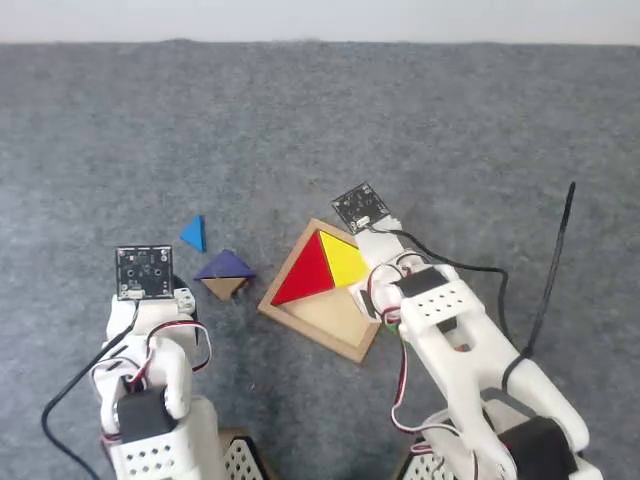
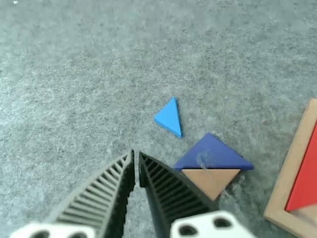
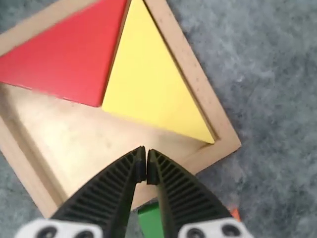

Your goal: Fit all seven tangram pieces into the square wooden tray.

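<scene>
Both arms' jaws together; blue triangle, flat on the surface between its left edge and the tray, looks thin, stiff, light, so pinch across its side edges.

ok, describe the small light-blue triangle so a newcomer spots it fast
Find the wooden tray on the grey mat. Three loose pieces lie beside it, towards the left arm. The light-blue triangle sits alone; the dark-blue triangle and tan triangle touch.

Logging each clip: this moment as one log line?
tray: red triangle, yellow triangle in | out: blue triangle, navy triangle, tan triangle | left jaws shut | right jaws shut over tray
</scene>
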Controlling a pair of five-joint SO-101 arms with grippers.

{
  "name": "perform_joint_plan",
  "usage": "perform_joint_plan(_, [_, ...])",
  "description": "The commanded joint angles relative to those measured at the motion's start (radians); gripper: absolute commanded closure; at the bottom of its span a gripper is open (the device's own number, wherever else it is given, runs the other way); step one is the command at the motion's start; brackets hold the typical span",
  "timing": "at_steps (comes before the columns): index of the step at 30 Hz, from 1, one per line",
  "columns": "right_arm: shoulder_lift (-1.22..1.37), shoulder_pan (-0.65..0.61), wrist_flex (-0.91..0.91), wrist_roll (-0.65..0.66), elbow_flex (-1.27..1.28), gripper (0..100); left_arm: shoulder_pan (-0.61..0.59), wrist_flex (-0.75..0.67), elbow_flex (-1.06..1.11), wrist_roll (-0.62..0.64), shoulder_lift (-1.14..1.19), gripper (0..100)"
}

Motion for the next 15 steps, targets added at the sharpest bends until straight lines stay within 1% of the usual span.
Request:
perform_joint_plan(1, [-0.033, -0.005, -0.047, -0.009, 0.002, 99.1, -0.006, 0.002, -0.008, -0.012, -0.020, 99])
perform_joint_plan(5, [-0.027, -0.007, -0.091, -0.011, 0.003, 99.1, -0.006, 0.002, -0.008, -0.012, -0.020, 99])
perform_joint_plan(9, [0.073, -0.007, -0.136, -0.008, -0.012, 99.1, -0.006, 0.002, -0.008, -0.012, -0.020, 99])
perform_joint_plan(15, [0.214, -0.005, -0.068, -0.008, -0.147, 99.1, -0.008, 0.002, -0.008, -0.011, -0.020, 99])
